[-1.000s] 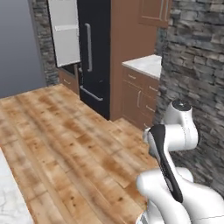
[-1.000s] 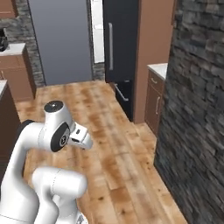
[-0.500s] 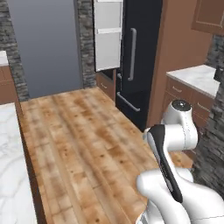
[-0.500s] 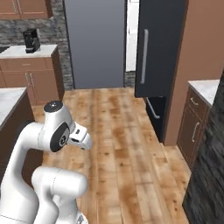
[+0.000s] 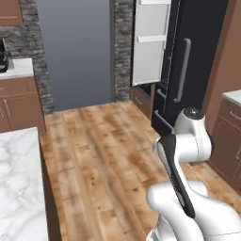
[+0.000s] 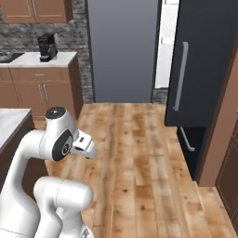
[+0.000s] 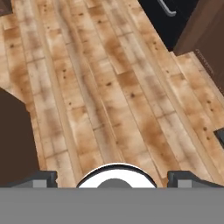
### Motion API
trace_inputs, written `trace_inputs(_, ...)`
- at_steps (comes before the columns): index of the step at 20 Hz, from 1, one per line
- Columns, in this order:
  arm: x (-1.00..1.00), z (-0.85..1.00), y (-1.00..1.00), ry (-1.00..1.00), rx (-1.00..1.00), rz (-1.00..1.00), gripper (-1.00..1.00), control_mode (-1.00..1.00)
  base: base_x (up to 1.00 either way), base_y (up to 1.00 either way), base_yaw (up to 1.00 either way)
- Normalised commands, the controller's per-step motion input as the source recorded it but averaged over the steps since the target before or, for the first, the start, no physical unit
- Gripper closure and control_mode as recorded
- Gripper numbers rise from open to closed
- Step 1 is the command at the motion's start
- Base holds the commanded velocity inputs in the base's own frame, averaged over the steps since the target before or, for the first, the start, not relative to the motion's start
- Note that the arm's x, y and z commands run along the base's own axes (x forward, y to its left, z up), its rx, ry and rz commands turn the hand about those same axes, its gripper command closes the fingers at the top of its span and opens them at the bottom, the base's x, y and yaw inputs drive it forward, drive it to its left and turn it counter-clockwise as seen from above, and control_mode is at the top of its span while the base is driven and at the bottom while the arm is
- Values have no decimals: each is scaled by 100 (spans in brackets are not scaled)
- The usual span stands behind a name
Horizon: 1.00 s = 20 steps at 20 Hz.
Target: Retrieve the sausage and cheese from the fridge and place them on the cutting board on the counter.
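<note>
Fridge [image 5: 197, 56]: dark, one door ajar, past wooden floor [image 5: 99, 155]. Counter [image 5: 19, 188]: marble corner at left. Gripper [image 7: 112, 177]: jaws stood wide, empty, above floor.

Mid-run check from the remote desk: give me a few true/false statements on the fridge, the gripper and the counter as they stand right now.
1. One door of the fridge stands open, showing grey inner shelves. True.
2. The gripper is shut on the sausage. False: its fingers stand wide apart over bare wood floor, holding nothing.
3. A marble counter lies at the left of the left base view. True.
4. A coffee machine stands on the floor. False: it stands on a white-topped brown cabinet.
</note>
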Motion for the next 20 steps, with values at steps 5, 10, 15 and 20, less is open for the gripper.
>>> trace_inputs(5, 0, 0, 0, 0, 0, 0, -100, 100, 100, 0, 17)
trace_inputs(10, 0, 0, 0, 0, 0, 0, -100, 100, 100, 0, 11)
trace_inputs(15, 0, 0, 0, 0, 0, 0, -100, 100, 100, 6, 3)
trace_inputs(20, 0, 0, 0, 0, 0, 0, -100, 100, 100, 32, -20)
